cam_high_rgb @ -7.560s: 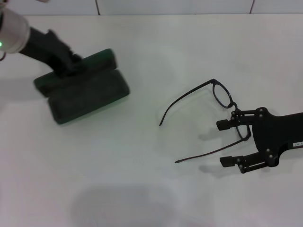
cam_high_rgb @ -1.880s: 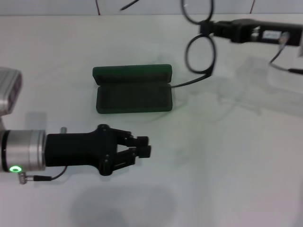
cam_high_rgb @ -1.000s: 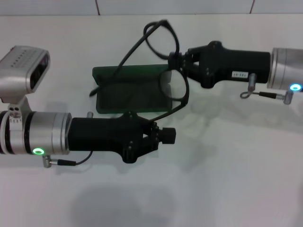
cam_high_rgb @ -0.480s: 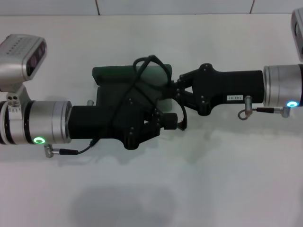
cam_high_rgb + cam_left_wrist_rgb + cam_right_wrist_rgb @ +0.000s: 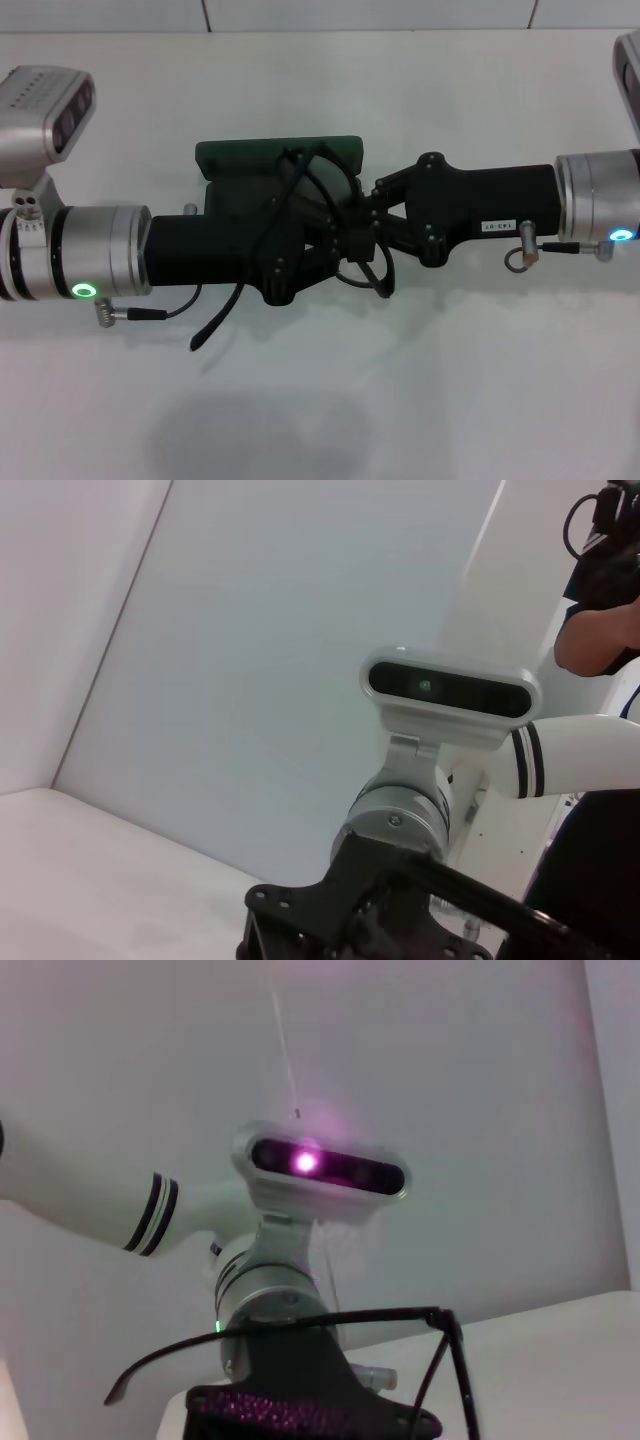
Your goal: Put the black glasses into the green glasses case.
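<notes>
Both grippers had closed in on each other since a moment before, and the black glasses [image 5: 330, 215] had been lifted between them, with one temple arm now trailing down past the left arm high above the white table [image 5: 450, 400]. In the head view the left gripper [image 5: 352, 247] reached in from the left and the right gripper [image 5: 372, 215] from the right, their tips meeting almost head to head just in front of the green glasses case [image 5: 240, 160]. The case lay open on the table, its lid standing at the far side; most of its tray was hidden under the left gripper's black body.

The glasses hung in the tangle where the two grippers met, over the right-hand end of the case. The lens rims looped around the tips, one temple arched up over the lid edge, and the other slanted down and left, ending high above the table in front of the left arm. The right gripper appeared clamped on the frame at the bridge. The left gripper's jaws were together, though the frame and the other gripper crowded them.

The right wrist view showed the glasses' [image 5: 330, 1335] thin black frame lying across the facing left gripper [image 5: 300, 1400].
</notes>
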Robot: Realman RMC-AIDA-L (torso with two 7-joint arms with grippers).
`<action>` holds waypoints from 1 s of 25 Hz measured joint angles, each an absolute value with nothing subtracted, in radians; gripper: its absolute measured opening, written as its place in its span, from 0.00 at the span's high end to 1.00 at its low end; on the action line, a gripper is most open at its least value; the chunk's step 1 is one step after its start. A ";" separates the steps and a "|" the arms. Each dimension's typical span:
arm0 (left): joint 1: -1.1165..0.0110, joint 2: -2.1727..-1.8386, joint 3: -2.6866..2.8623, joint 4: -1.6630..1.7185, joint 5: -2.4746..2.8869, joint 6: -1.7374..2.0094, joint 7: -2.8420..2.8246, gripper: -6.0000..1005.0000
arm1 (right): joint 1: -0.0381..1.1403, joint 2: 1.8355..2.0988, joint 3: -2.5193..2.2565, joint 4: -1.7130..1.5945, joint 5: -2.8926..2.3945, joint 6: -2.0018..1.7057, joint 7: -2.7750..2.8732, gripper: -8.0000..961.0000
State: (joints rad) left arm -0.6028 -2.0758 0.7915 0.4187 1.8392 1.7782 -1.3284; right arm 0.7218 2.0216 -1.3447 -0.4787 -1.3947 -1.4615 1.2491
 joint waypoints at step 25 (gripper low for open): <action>-0.591 -2.069 0.800 0.416 1.847 1.785 -1.338 0.99 | 0.498 2.016 -1.039 -0.707 -1.389 -1.412 1.025 0.93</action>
State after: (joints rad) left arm -0.5907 -2.0692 0.8004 0.4165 1.8474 1.7855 -1.3376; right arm 0.4976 2.0156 -1.0389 -0.7073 -1.3887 -1.4118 1.0246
